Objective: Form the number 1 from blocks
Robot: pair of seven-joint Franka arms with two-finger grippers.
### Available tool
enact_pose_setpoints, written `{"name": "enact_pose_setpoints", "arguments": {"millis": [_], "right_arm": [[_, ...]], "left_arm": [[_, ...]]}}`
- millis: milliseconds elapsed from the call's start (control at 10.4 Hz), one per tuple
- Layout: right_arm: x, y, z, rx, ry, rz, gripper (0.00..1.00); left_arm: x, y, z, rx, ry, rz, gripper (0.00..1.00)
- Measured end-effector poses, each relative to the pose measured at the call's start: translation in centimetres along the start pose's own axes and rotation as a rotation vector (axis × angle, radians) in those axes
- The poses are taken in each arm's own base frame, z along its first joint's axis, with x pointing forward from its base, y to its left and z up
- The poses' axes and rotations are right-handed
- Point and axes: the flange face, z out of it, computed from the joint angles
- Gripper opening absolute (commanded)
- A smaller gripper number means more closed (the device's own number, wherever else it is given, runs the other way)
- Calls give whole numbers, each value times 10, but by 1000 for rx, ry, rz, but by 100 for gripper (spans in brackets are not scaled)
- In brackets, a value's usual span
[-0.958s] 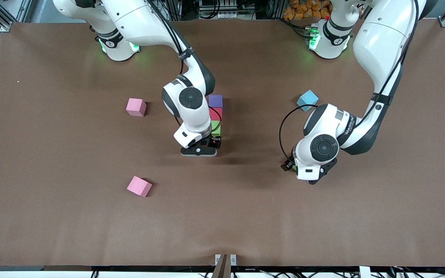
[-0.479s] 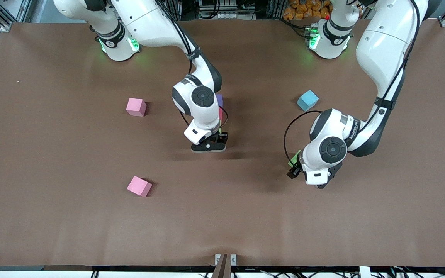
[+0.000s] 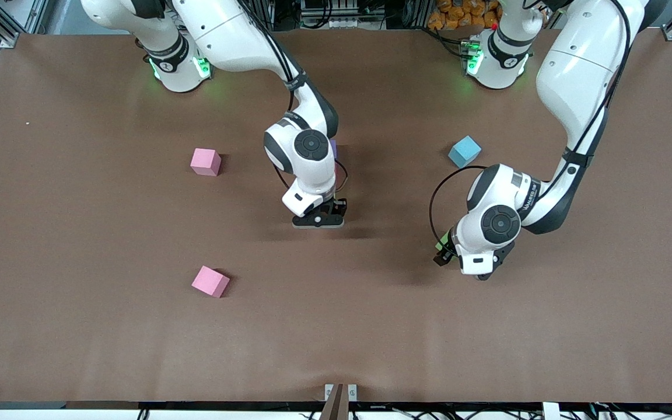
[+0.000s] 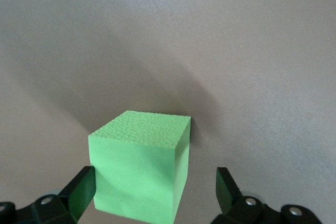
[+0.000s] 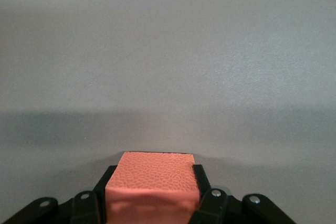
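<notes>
Right wrist view: pincer-clamped orange block (image 5: 152, 182)

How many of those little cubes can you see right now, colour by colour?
Pink cubes: 2
Light-blue cube: 1
Green cube: 1
Orange cube: 1
Purple cube: 1
Red cube: 1
Total: 7 in sight; the right arm may hide more.

I see two glossy white arms with dark grey joint bands and round grey caps on the wrists. Green lights glow at both bases. Thin black cables run along each arm, one looping wide by the left wrist. The left tool (image 3: 442, 255) and right tool (image 3: 318, 220) have black fingers with small silver screws.
</notes>
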Motion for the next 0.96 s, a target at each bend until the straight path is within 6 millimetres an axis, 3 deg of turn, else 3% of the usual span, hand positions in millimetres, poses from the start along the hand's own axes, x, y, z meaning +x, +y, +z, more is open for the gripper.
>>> {"name": "enact_pose_setpoints", "arguments": {"millis": [288,575,767,958], "right_arm": [[1,-1,-1,2,5,29,100],[37,24,-23,16,46,96,100],[80,74,-50,30,68,176,100],[121,151,-79,50,69,277,100]], "left_arm": [[10,-7,-4,4,20,-4,100],[12,-9,-6,3,23,-7,100],[6,-10,-1,15,19,1,100],[3,-12,4,28,30,13,100]]}}
